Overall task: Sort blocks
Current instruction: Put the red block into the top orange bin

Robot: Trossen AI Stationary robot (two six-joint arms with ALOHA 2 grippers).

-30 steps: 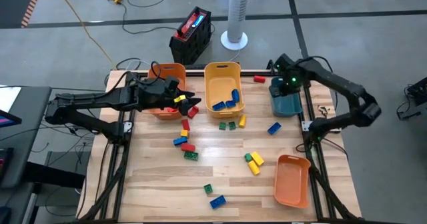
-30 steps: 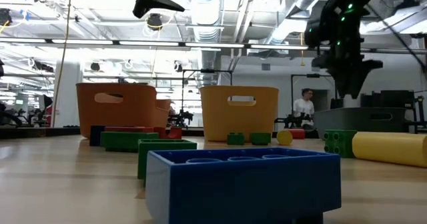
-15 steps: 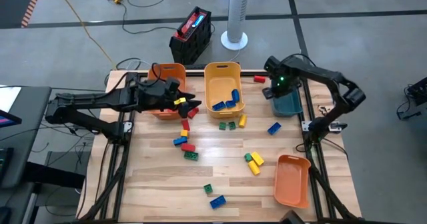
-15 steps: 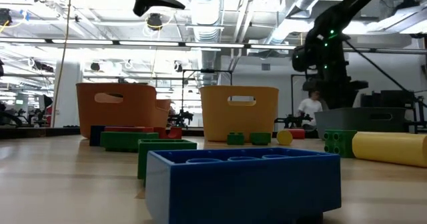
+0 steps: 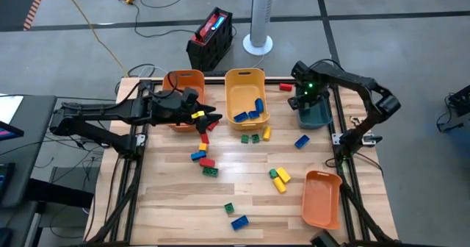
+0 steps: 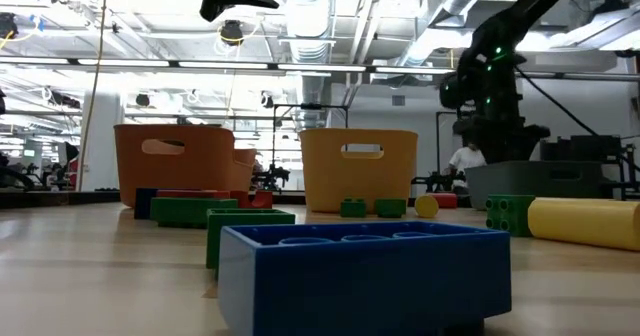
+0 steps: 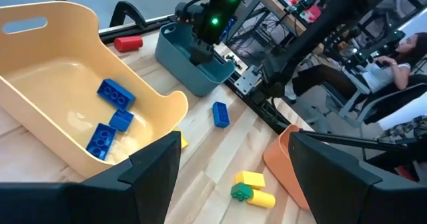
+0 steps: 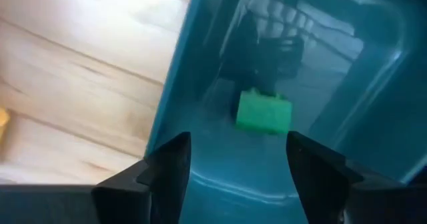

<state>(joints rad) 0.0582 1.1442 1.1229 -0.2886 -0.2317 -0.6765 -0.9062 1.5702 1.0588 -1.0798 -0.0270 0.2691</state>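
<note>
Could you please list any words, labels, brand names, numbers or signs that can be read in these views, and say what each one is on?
No text can be read in any view.
Red and black case on the floor behind the table: a pale label on top, too small to read.
Orange bin, yellow bin, teal bin: no lettering shows.
Blue block nearest the low camera: plain faces, no marking.

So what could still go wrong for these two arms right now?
The right gripper hangs open inside the teal bin, above a green block; lifting out carelessly, its fingers might catch the wall and drag the bin. The left gripper hovers open by the orange bin and yellow bin; a low sweep could scatter the blocks below.
</note>
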